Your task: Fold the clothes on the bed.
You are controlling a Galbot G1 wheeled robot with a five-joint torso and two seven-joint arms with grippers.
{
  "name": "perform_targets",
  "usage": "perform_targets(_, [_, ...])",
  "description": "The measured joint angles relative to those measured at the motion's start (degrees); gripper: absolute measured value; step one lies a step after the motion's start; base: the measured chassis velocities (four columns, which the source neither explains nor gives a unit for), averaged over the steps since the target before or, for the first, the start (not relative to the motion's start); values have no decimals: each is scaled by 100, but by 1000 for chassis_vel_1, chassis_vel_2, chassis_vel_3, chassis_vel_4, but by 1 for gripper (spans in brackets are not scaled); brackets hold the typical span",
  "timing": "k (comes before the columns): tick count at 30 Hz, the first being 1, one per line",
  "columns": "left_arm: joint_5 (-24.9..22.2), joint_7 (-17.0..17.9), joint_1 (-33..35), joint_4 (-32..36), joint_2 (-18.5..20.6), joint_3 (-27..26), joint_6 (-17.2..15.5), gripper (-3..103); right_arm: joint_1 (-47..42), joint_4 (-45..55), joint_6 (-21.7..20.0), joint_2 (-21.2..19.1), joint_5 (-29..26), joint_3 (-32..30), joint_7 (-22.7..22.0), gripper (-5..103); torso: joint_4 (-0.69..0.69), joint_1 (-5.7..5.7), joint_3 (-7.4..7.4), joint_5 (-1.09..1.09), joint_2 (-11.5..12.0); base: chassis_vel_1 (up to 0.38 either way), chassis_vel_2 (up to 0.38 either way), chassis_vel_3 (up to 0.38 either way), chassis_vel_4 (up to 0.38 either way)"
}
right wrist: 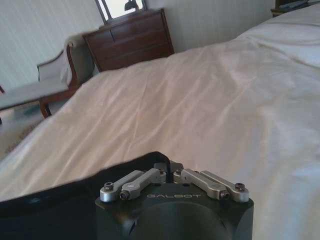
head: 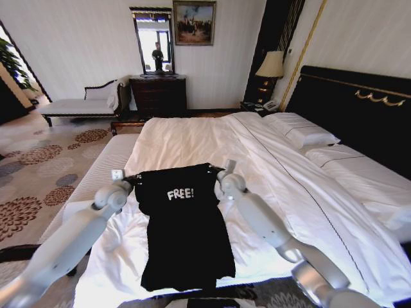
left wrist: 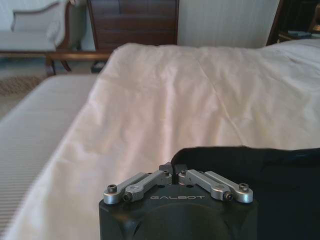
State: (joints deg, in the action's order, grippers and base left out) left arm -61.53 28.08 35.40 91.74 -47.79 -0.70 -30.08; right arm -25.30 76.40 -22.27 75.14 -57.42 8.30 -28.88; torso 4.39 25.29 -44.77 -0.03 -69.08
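The T-shirt [head: 185,224] is spread over the bed [head: 192,138], its hem in view below. The left gripper [head: 133,182] fingers [left wrist: 166,172] are closed on its left shoulder corner; the right gripper [head: 218,174] fingers [right wrist: 161,170] pinch the right corner, both tips hidden in black fabric

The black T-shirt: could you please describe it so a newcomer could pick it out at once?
On the large white bed, near its foot, the black T-shirt lies between the left end effector and the right end effector, each shut on a top corner. It is the one dark item on the bedding, lettered "FREE!".
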Motion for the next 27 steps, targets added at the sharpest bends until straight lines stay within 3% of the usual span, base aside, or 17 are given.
perform_targets(5, [12, -37, -1063, -1103, -677, 628, 76, 1, 683, -1476, 268, 493, 311, 151, 109, 1, 4, -1, 0, 3, -1, 0, 0, 0, 0])
perform_targets(10, [-81, -63, -1713, -2056, -983, 818, 70, 1, 1224, -2634, 525, 854, 661, 165, 342, 1, 4, 1, -1, 3, 0, 0, 0, 0, 0])
perform_targets(13, [-123, -93, -1853, -2275, -1000, 869, 45, 1, 1345, -2933, 566, 954, 781, 125, 459, 1, 2, 1, -1, 4, 0, 0, 0, 0, 0])
perform_targets(16, [-18, -230, -2181, -2861, -1118, 1064, 41, 1, 1629, -3738, 764, 1235, 1247, -21, 778, 1, 1, 0, 1, 2, -1, 0, 0, 0, 0])
perform_targets(27, [227, -352, -2372, -3369, -1483, 1343, 26, 1, 1891, -4829, 1120, 1701, 2106, -537, 1165, 1, 1, 0, 1, 3, -1, 0, 0, 0, 0])
